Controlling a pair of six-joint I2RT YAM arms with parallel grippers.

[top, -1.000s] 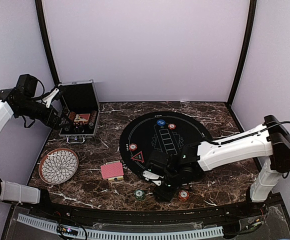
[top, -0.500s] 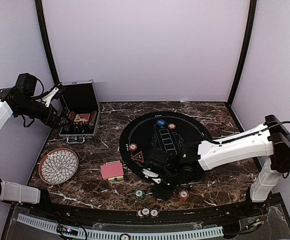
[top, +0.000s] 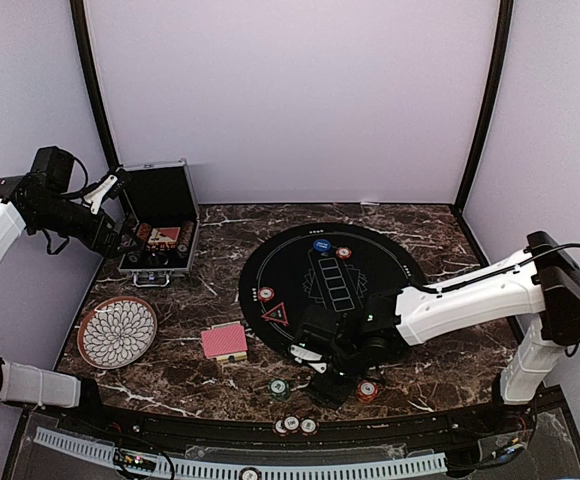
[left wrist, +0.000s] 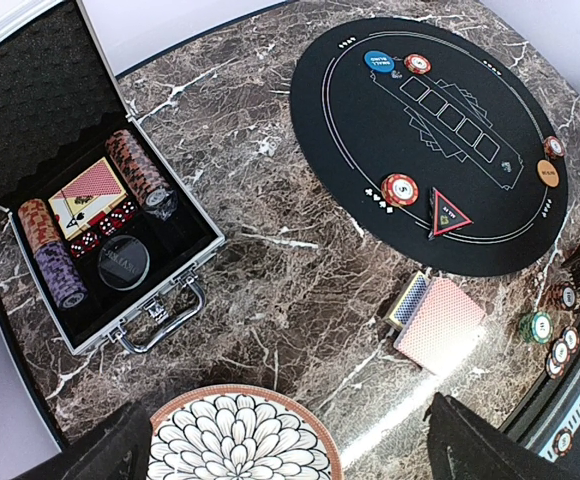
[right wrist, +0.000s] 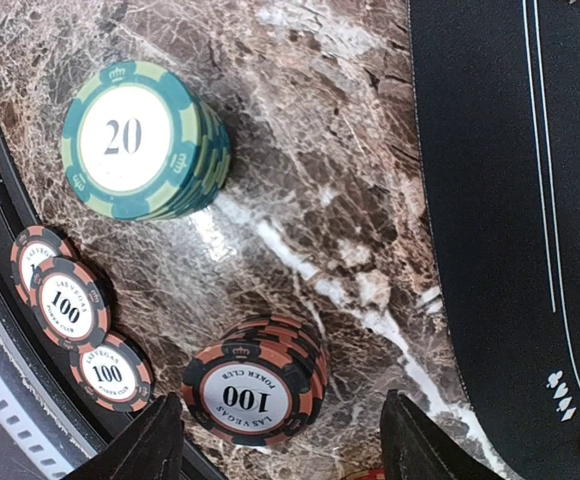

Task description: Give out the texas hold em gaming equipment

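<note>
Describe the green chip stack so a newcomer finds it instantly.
Start at the round black mat. On the marble before its near edge stand two short chip stacks. The green stack is the left one, marked 20; its red neighbour reads 100.

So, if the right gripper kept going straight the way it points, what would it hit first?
Most likely the stack of 100 chips, sitting just ahead between the open fingers of the right gripper on the marble table; depth is unclear from the wrist view.
</note>
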